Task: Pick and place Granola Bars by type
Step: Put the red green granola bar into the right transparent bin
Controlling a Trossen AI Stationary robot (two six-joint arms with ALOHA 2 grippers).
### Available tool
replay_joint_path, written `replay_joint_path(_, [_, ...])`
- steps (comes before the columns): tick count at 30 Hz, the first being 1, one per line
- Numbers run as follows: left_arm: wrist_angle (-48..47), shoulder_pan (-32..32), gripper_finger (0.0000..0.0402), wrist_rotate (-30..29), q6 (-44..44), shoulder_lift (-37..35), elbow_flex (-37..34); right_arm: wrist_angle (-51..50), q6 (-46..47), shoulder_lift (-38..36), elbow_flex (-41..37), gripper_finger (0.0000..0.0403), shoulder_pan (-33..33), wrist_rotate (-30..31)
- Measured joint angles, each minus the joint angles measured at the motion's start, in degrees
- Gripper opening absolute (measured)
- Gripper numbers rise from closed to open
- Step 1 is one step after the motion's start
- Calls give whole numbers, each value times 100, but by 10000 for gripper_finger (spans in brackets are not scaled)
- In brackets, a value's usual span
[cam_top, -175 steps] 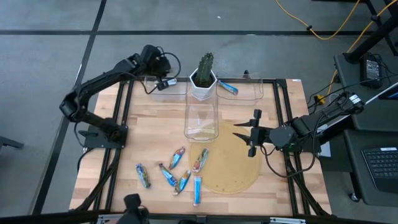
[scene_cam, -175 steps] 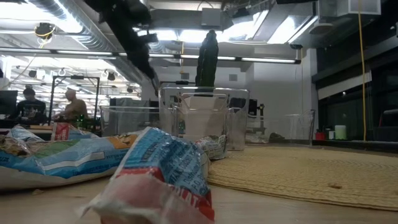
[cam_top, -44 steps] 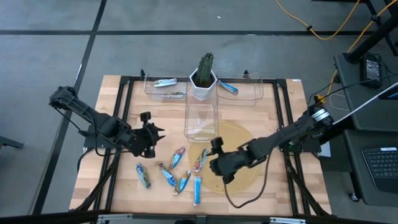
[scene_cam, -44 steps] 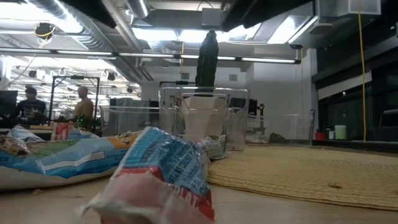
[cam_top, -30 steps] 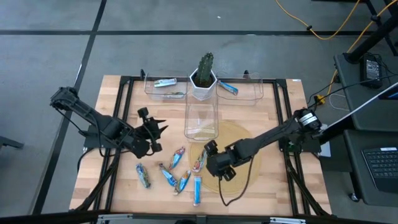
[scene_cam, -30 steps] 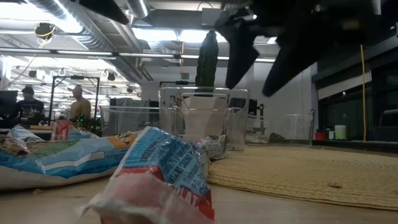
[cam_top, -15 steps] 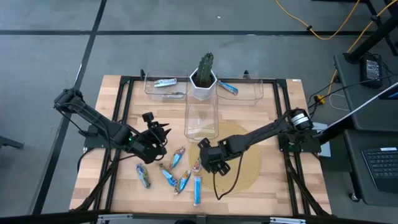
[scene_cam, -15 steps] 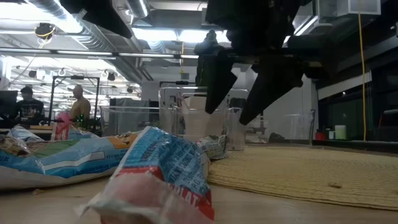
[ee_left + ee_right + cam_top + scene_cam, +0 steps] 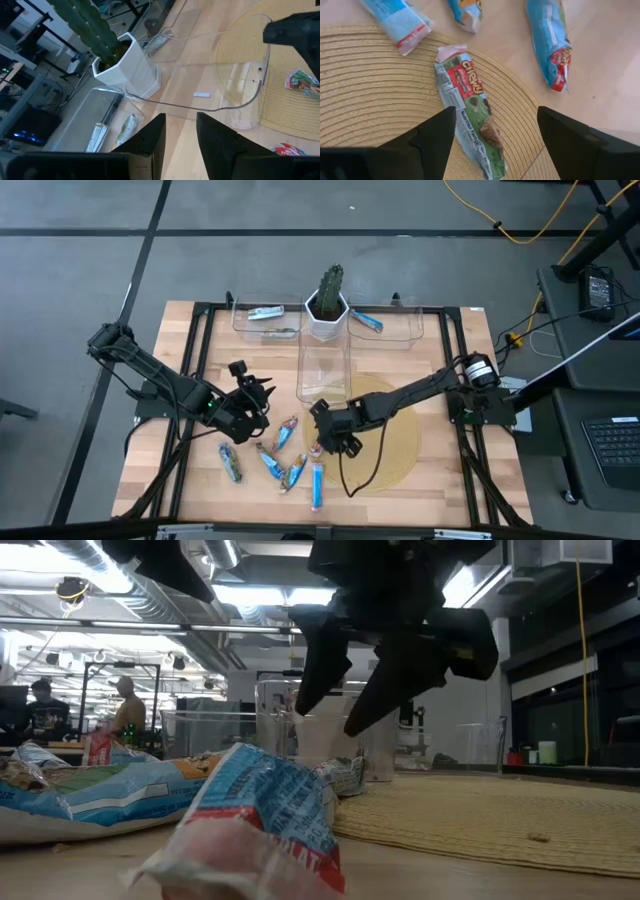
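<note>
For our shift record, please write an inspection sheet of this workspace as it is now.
Surface: wooden table with round woven mat.
Job's things: five bars loose near the front, one green bar on the mat edge; three more in the two back bins.
Clutter: potted cactus; clear empty bin in the middle.
Grippers: right hand open, over the green bar; left hand partly open, holding nothing, above the table left of the middle bin.
Cables: yellow cable on the floor.
Surroundings: two people far behind.
</note>
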Motion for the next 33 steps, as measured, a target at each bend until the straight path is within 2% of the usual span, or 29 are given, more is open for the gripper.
replay_joint_path(2, [0,0,102,-1,-14,2,0,-4,-15,17,0,283,-34,-158])
replay_joint_path(21, [-2,-7,102,-79,-30,0,0,139,-63,529,2,283,-61,-339])
replay_joint_path(26, [0,-7,102,-83,-51,0,0,181,-49,711,17,282,-68,-610])
replay_joint_path(29, [-1,-7,102,-84,-100,0,0,209,-48,765,28,273,-67,-653])
replay_joint_path(33, [-2,-7,102,-83,-113,0,0,245,-48,778,35,238,-65,-675])
